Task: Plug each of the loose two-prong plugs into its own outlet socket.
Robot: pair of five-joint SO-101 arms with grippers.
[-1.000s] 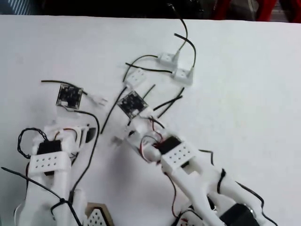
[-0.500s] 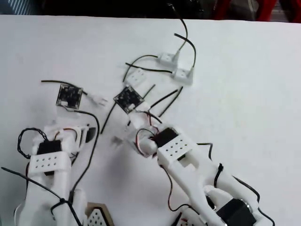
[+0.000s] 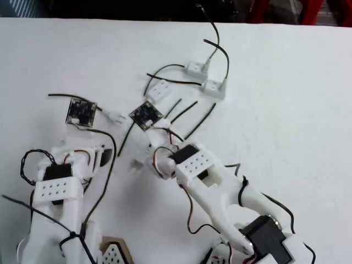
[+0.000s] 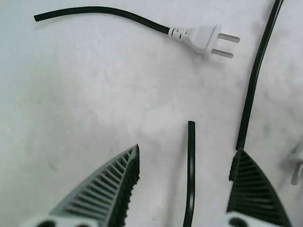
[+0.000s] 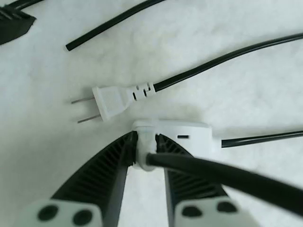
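My right gripper (image 5: 147, 139) is shut on a white plug (image 5: 144, 153) whose thick black cord runs back toward the camera. The plug's front end touches a white outlet block (image 5: 189, 137). A loose two-prong plug (image 5: 111, 101) lies just beyond on the table. From above, the right gripper (image 3: 151, 153) sits mid-table below a dark patterned square (image 3: 146, 115). My left gripper (image 4: 187, 149) is open over a black cord end (image 4: 191, 179). Ahead of it lies another loose plug (image 4: 203, 40), seen from above as a white plug (image 3: 115, 116).
Three white outlet blocks (image 3: 159, 91), (image 3: 195, 69), (image 3: 213, 88) lie at the back with black cords looping round them. A second dark square (image 3: 81, 111) lies at the left. A small plug (image 3: 135, 165) lies between the arms. The right half of the white table (image 3: 297, 110) is bare.
The right arm has swung leftward and forward, and the dark square ahead of it has shifted up and left. The left arm has kept still.
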